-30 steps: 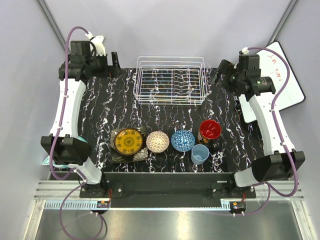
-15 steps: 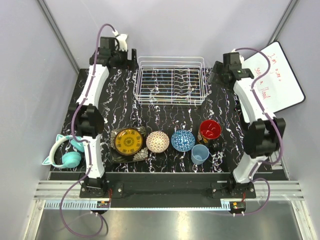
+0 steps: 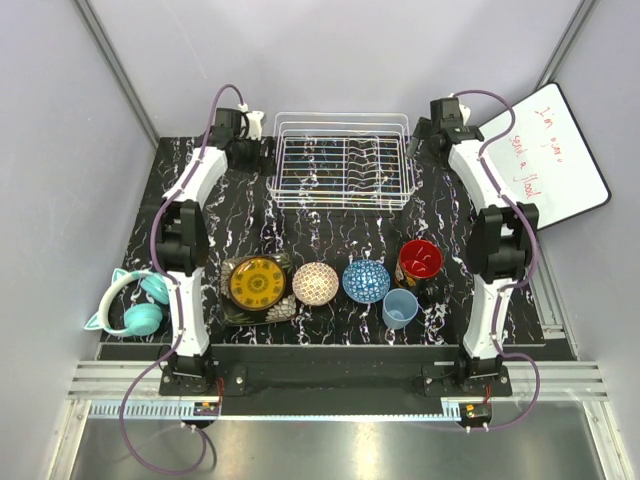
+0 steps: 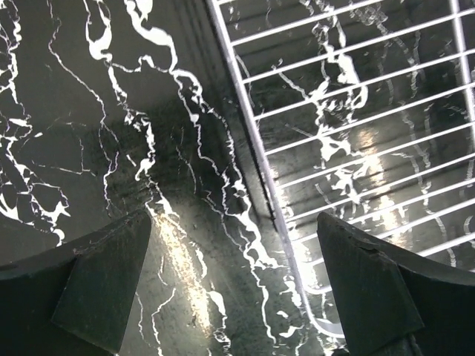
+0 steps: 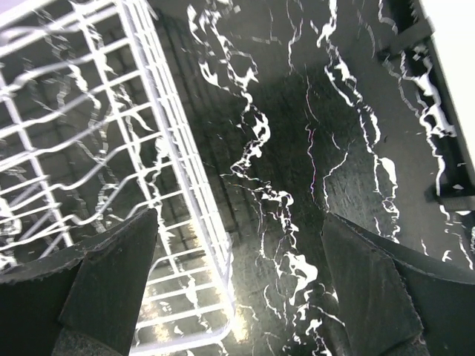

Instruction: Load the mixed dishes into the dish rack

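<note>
As viewed from above, find left hand (image 4: 234, 230) spread wide, empty, at left wall of dish rack (image 3: 341, 206); right hand (image 5: 239, 222) likewise at right wall. Note dishes (image 3: 315, 283) rowed along near counter (image 3: 330, 235) edge, close together.

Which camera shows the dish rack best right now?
Top external: it shows the whole dish rack, all four sides, empty. The left wrist view shows only part of its left side, and the right wrist view only part of its right side.
</note>
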You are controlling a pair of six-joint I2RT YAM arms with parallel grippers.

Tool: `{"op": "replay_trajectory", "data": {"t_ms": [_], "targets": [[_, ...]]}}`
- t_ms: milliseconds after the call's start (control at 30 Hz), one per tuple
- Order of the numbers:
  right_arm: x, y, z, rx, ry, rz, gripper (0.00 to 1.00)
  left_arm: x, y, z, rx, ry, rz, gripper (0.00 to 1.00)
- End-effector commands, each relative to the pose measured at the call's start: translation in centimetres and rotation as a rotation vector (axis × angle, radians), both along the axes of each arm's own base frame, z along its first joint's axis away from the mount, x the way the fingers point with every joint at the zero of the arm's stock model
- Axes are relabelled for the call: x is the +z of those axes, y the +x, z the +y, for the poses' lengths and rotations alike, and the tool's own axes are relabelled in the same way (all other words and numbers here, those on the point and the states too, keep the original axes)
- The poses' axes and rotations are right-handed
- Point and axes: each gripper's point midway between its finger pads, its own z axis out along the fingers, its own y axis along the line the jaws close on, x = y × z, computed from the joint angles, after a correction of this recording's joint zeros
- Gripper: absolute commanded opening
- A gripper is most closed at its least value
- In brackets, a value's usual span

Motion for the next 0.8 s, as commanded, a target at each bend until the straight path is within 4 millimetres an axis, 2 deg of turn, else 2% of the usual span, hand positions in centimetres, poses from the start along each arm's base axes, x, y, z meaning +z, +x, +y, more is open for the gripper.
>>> {"op": "replay_trajectory", "data": {"t_ms": [0,167,200,233,300,333,367,400,433,467,500,533,567,633,700,733,767], "targets": [[-2.0,0.5,1.3,0.025,0.007,0.032,1.0,2.0,1.1,0.8,-0.005,0.052,-0.104,0.99],[-5.1,-1.1,2.1,0.042,0.014,0.099,1.0,0.7,0.1,1.2,-0.032,0.094,-0.082,0.99],[-5.2,-1.5,2.3,0.046,0.016,0.102,1.0,-0.2,-0.4,1.3,-0.035,0.104,-0.062,0.99],[-6.3,-2.3,2.4,0.049,0.017,0.13,1.0,-0.4,-0.7,1.5,-0.038,0.114,-0.055,0.99],[-6.6,-3.0,3.0,0.063,0.018,0.137,1.0,-1.3,-1.4,1.8,-0.044,0.135,-0.036,0.99],[-7.7,-3.9,3.0,0.069,0.009,0.167,1.0,-1.6,-1.7,1.8,-0.045,0.138,-0.027,0.99],[-8.0,-4.3,3.2,0.073,0.008,0.173,1.0,-2.3,-2.3,2.0,-0.051,0.146,-0.01,0.99],[-7.9,-4.6,3.3,0.078,0.011,0.175,1.0,-2.0,-2.6,2.0,-0.055,0.145,-0.012,0.99],[-8.8,-5.4,3.3,0.076,0.013,0.201,1.0,-2.2,-3.0,2.0,-0.059,0.145,-0.007,0.99],[-9.0,-5.8,3.3,0.078,0.013,0.207,1.0,-2.8,-3.6,2.1,-0.065,0.153,0.009,0.99],[-8.6,-6.1,3.4,0.08,0.015,0.201,1.0,-2.3,-4.0,2.1,-0.068,0.153,0.003,0.99],[-9.1,-6.8,3.4,0.081,0.015,0.216,1.0,-2.3,-4.4,2.1,-0.071,0.154,0.006,0.99],[-8.8,-7.0,3.4,0.081,0.015,0.21,1.0,-3.0,-5.2,2.1,-0.087,0.161,0.025,0.99],[-9.4,-8.0,3.4,0.08,0.019,0.228,1.0,-2.4,-6.1,2.2,-0.093,0.168,0.018,0.99],[-9.0,-8.6,3.5,0.083,0.03,0.224,1.0,-3.3,-7.4,2.4,-0.109,0.18,0.042,0.99],[-9.4,-9.2,3.6,0.079,0.032,0.234,1.0,-2.8,-7.9,2.5,-0.112,0.182,0.031,0.99],[-8.7,-9.5,3.6,0.08,0.037,0.221,1.0,-3.6,-8.6,2.6,-0.119,0.19,0.045,0.99]]}}
